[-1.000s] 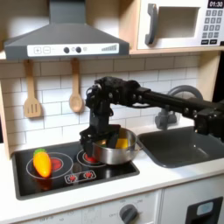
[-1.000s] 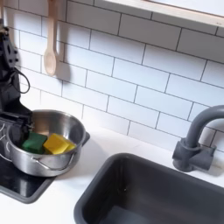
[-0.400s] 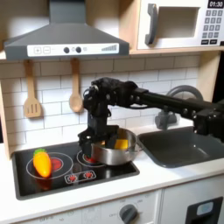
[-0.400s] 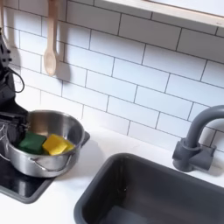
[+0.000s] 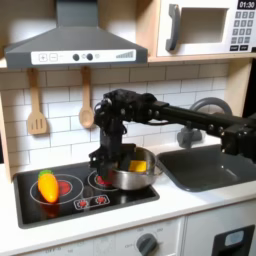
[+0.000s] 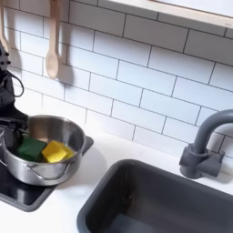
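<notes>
Nearest the camera in the first exterior view, a yellow-and-orange toy vegetable [image 5: 46, 185] is lying on the stove [image 5: 60, 203], toward the first exterior view's left, well apart from the pot. Further back, a metal pot [image 5: 133, 170] is sitting on the burner at the first exterior view's right, just beside the sink [image 5: 212, 167]. A yellow sponge [image 6: 56, 151] and a green piece [image 6: 33, 146] are resting inside it, touching each other, in the second exterior view. The gripper [image 5: 104, 158] is bearing down at the pot's rim on the first exterior view's left side; its fingers appear to be pinching the rim, though the blur is preventing certainty. Behind, two wooden utensils [image 5: 87, 104] are hanging on the tiled wall.
</notes>
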Controlling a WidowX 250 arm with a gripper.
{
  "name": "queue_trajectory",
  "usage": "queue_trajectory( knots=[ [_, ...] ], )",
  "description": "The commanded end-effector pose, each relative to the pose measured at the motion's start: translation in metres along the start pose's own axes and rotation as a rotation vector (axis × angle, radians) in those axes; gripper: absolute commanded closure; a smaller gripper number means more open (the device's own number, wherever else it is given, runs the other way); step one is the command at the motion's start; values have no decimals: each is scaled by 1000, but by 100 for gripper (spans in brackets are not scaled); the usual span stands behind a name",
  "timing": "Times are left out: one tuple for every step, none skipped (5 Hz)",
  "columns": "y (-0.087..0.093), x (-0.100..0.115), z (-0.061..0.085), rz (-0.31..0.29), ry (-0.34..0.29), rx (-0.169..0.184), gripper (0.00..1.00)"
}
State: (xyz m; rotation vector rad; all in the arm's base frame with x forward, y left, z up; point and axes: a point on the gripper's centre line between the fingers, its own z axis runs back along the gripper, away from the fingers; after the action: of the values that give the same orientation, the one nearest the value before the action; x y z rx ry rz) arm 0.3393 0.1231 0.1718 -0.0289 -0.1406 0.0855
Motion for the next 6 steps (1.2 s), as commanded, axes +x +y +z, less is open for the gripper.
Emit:
queue_trajectory(
  knots=[
    [-1, 0, 1, 2, -5, -5, 100],
    [-2, 1, 2, 1, -11, -5, 100],
    [4, 2, 3, 19, -8, -7, 100],
    [9, 3, 3, 31, -5, -12, 100],
    [18, 8, 10, 50, -27, -4, 100],
    [24, 14, 10, 62, -28, -3, 100]
  ],
)
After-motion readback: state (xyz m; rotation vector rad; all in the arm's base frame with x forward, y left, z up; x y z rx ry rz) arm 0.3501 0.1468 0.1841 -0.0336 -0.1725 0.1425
